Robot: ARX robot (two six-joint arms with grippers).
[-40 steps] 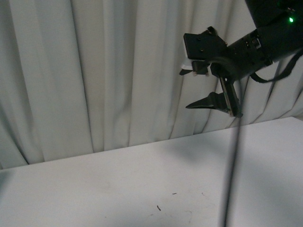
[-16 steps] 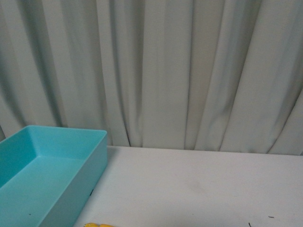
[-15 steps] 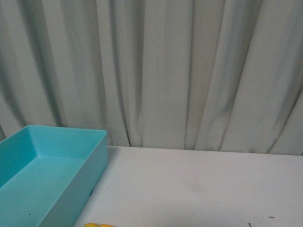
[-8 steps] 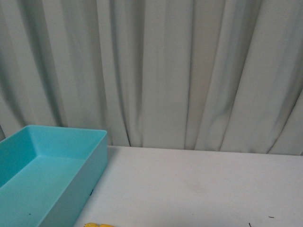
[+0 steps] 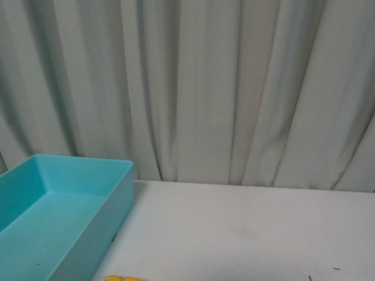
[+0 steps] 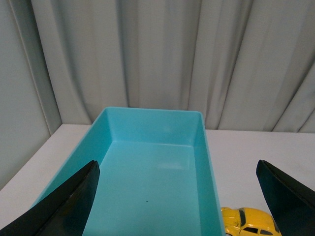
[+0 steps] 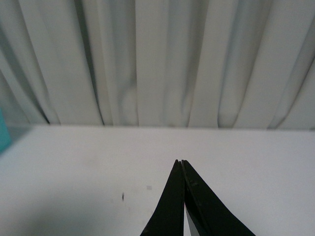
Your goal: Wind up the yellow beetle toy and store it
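Note:
The yellow beetle toy (image 6: 248, 222) rests on the white table just outside the teal bin (image 6: 202, 147), by the bin's near corner. Only a sliver of the yellow beetle toy (image 5: 122, 278) shows at the bottom edge of the front view, beside the teal bin (image 5: 120, 199). My left gripper (image 6: 177, 194) hangs open and wide above the bin, one black finger on each side, nothing between them. The toy lies close to the finger (image 6: 288, 196) on that side. My right gripper (image 7: 181, 162) is shut and empty over bare table. Neither arm shows in the front view.
A pale pleated curtain (image 5: 205, 88) closes off the far side of the white table (image 5: 246, 228). The bin is empty. A few small dark specks (image 7: 122, 197) mark the tabletop.
2.6 s ago the front view showed bare table with a raised black arm at upper right; from 1.1 s ago it shows the bin and the toy's edge, unchanged since.

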